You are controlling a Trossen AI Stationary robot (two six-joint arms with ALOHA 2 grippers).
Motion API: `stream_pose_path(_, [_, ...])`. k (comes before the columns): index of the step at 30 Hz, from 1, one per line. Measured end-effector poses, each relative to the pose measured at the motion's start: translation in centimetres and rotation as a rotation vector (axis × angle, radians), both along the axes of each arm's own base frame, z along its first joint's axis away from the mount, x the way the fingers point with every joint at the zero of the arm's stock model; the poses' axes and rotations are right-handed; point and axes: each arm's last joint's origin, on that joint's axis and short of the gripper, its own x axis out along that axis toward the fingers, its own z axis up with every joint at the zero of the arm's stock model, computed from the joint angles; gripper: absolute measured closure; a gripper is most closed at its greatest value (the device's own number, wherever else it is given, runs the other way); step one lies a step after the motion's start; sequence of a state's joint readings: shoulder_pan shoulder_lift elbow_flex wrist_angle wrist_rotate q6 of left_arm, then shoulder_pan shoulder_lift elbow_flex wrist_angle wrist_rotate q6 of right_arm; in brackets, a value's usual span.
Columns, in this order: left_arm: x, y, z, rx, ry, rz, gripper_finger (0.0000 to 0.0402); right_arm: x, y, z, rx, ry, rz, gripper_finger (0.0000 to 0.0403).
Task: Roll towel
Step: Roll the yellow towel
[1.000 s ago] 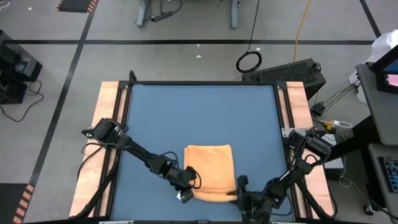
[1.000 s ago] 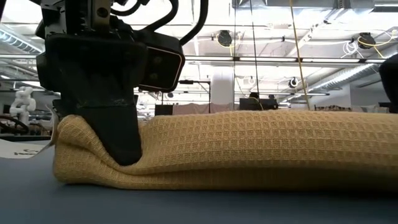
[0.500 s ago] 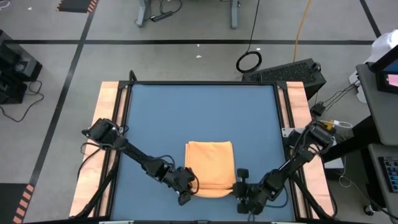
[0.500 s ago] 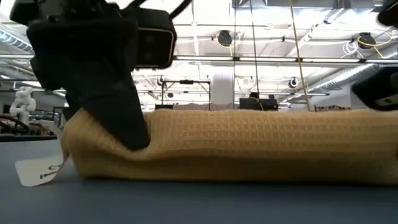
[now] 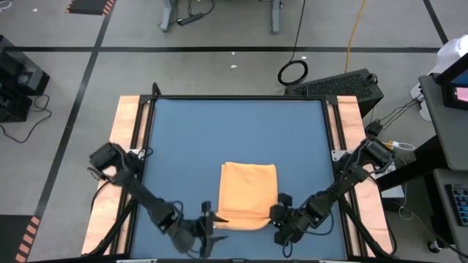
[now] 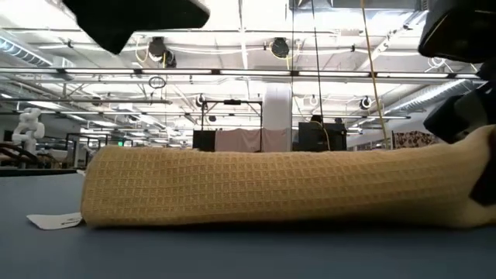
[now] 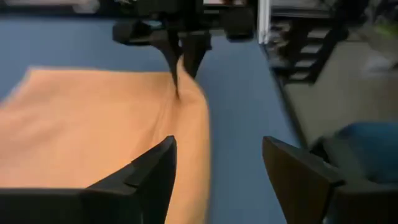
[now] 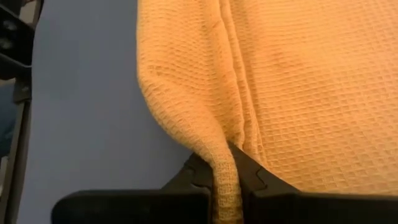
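My right gripper [image 8: 227, 180] is pinched tight on the towel [image 5: 248, 196] — in my right wrist view both fingers [image 8: 186, 180] squeeze a narrow ridge of the orange-yellow waffle weave between them, at the cloth's right near corner. From above, that gripper [image 5: 281, 219] sits just beside the towel's right edge, close to the tabletop's [image 5: 205, 139] front edge.

My left gripper [image 5: 208, 228] is off the cloth, just beyond the towel's left near corner and near the front edge of the tabletop. In my left wrist view its two fingers [image 7: 146, 174] stand well apart with nothing between them, and the towel [image 7: 99, 124] lies past them, flat on the blue surface.

The towel is a folded rectangle lying in the front half of the tabletop, a little right of centre. From table height it [image 6: 271, 186] shows as a long low roll-like band, with its small white tag [image 6: 54, 221] resting on the surface beside its end.
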State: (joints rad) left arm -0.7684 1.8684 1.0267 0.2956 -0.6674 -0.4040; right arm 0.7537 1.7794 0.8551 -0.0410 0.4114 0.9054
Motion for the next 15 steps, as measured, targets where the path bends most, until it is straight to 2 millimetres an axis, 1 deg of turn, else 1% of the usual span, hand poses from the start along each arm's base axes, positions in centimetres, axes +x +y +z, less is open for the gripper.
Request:
stream_pose_path(3, [0.0,-1.1,-2.6,0.194,-0.013,0.012,0.0147,0.3,-0.4,0.0,0.013,0.012,-0.028,0.0397])
stream_pose_path(5, [0.2,-1.5,-3.7,0.273,-0.008,0.005,0.0135,0.4,-0.6,-0.1,0.023,0.026,-0.031,0.0397])
stream_pose_path(7, [0.6,-1.7,-4.9,0.290,0.000,0.015,0.0124,0.5,-0.7,-0.1,0.030,0.026,-0.038,0.0397])
stream_pose_path(10, [0.7,-1.4,-6.9,0.334,0.047,0.023,0.0115,0.5,-0.6,-0.1,0.041,0.031,-0.031,0.0397])
stream_pose_path(12, [0.9,-1.2,-7.4,0.329,0.053,0.031,0.0114,0.5,-0.6,-0.1,0.046,0.036,-0.028,0.0397])
stream_pose_path(15, [1.1,-1.0,-7.4,0.314,0.052,0.047,0.0114,0.5,-0.6,-0.1,0.052,0.036,-0.035,0.0397])
